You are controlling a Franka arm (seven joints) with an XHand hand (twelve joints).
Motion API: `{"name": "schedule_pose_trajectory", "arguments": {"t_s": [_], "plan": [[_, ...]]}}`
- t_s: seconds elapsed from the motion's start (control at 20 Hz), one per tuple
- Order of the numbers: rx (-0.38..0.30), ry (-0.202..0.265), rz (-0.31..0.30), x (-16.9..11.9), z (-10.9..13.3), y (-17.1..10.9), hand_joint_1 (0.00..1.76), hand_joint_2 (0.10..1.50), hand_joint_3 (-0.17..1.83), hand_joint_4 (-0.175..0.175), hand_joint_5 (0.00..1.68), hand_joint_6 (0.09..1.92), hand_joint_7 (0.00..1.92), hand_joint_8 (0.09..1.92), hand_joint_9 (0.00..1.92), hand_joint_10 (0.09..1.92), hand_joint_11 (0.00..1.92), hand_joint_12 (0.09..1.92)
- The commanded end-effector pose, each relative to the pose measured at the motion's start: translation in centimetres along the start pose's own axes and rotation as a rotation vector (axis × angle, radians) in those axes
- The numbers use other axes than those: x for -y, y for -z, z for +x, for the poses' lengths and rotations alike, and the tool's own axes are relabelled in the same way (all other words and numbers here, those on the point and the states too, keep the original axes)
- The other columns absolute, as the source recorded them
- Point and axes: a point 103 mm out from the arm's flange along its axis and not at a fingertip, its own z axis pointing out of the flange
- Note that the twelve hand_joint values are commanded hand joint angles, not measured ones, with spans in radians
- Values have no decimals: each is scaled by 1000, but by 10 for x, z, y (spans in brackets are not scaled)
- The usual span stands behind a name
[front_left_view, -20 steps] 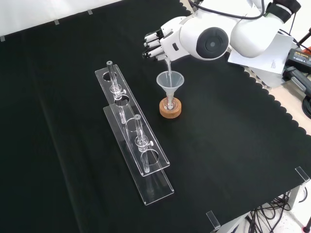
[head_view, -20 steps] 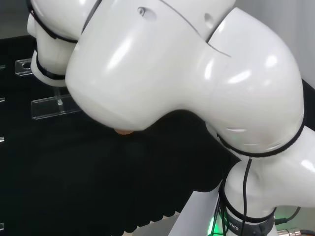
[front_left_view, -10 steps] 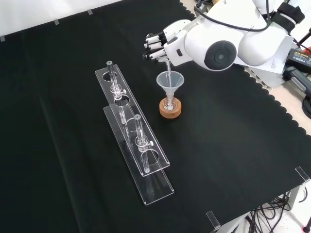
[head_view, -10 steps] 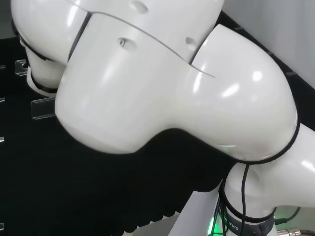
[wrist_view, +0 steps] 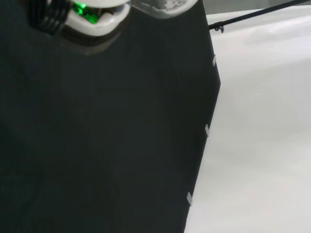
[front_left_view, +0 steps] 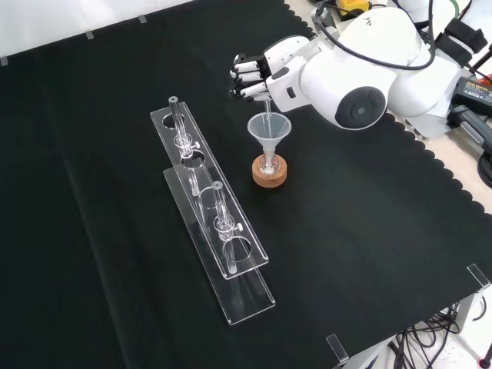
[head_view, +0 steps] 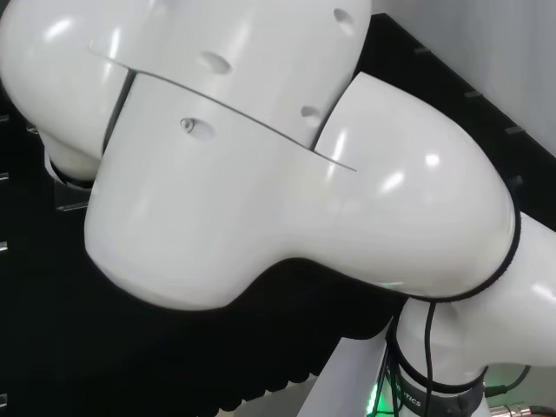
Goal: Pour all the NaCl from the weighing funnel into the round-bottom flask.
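Black cloth covers the worktop (front_left_view: 92, 231). Front view, left to right: a clear two-level rack with tubes, then a clear funnel (front_left_view: 268, 131) seated in the round-bottom flask (front_left_view: 269, 164) on a cork ring (front_left_view: 270, 171). Hand (front_left_view: 257, 73), fingers curled round the weighing funnel (front_left_view: 265, 104), tilts it over the funnel's mouth.

Legible text: none | black collar (head_view: 415, 401) at the arm's base, well behind the hand (front_left_view: 257, 71): small white print, cut off by the arm's link, not readable | weighing funnel (front_left_view: 265, 104), clasped in curled fingers: clear, no readable graduation or label | black cloth around hand: no readable sign
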Motion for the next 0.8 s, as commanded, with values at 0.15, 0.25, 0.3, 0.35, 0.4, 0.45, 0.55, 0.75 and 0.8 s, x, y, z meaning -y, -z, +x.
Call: {"name": "schedule_pose_trajectory", "arguments": {"t_s": [0.15,0.25,0.3,0.35,0.4,0.45,0.55,0.75,0.8], "plan": [[57,-5,6,4,2,7,1100,719,595,175,1198,780,418,702,820,430,817,1053],[66,-7,8,5,3,9,1100,719,595,175,1199,780,418,702,820,430,817,1052],[71,-8,7,5,3,10,1100,719,595,175,1199,780,418,702,820,429,817,1052],[73,-9,6,5,3,11,1100,718,596,175,1199,780,418,702,820,429,817,1051],[75,-10,5,5,3,13,1100,718,596,175,1199,780,418,702,820,429,817,1051],[78,-10,5,6,3,14,1100,718,596,175,1199,780,418,702,820,429,817,1050],[91,-11,3,6,3,15,1100,718,596,175,1199,780,418,702,820,429,817,1050],[118,-13,3,5,5,18,1100,718,596,175,1199,779,419,703,820,428,818,1048],[125,-14,1,6,5,19,1100,718,596,175,1199,779,419,703,820,428,818,1048]]}}
